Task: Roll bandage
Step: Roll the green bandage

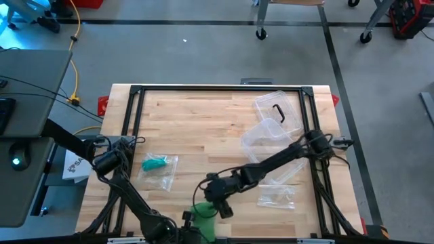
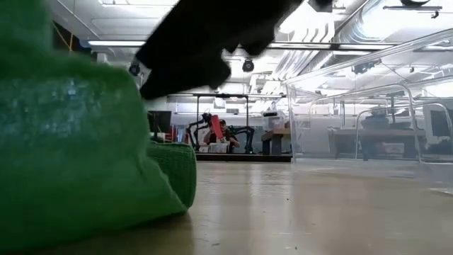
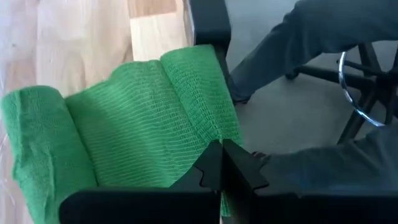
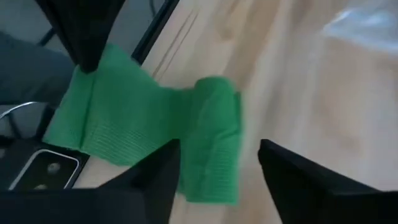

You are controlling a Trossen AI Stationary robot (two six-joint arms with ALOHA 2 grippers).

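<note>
While the left arm reaches along the near edge of the table [image 1: 203, 108], we see its left gripper [image 3: 222, 163] pinched tight on the flat end of the green bandage [image 1: 203, 215], which lies at the near edge in the middle, partly hanging past it. The right arm stretches from the right side toward the near middle, and its right gripper [image 4: 217, 168] stands with fingers apart over the rolled end. Clear containers [image 1: 274, 125] sit far right, a plastic bag [image 1: 159, 166] to the left, with bare wood between them.
</note>
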